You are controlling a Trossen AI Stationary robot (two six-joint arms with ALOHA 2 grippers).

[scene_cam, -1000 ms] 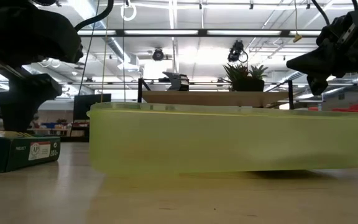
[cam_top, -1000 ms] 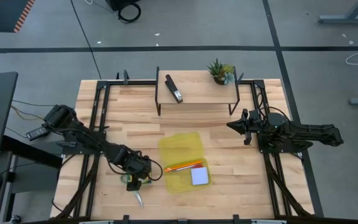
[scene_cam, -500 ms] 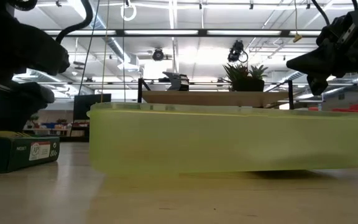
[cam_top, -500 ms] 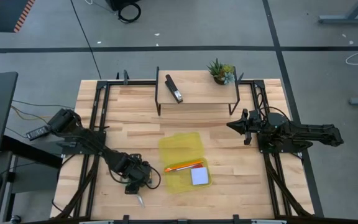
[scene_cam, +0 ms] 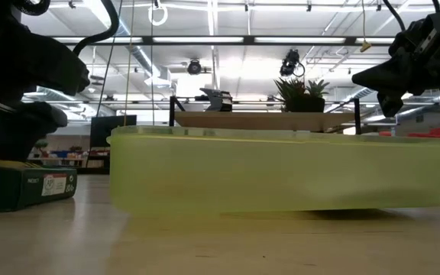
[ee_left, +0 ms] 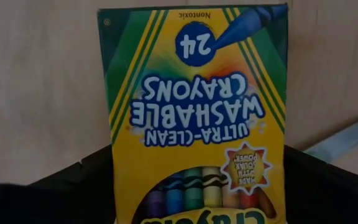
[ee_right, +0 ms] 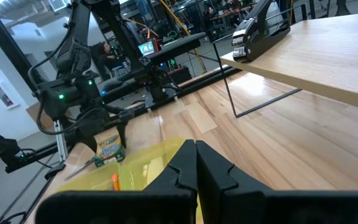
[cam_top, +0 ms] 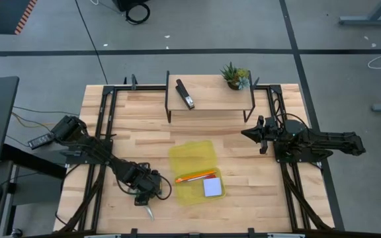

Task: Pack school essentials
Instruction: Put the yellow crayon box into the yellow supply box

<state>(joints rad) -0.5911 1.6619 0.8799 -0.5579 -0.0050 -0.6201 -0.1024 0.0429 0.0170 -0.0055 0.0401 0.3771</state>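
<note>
Crayon box [ee_left: 194, 112] pickup is in hand: left gripper [cam_top: 143, 192] straddles it, jaws closing; right gripper [cam_top: 257, 136] waits clenched. Next, clamp and carry to yellow case [cam_top: 194, 158]

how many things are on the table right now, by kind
crayon box: 1
scissors: 1
yellow-green case: 1
orange pencils in the case: too thin to count apart, taken as 1 bunch
pale notepad in the case: 1
black stapler on the riser shelf: 1
potted plant: 1
total: 7
</note>
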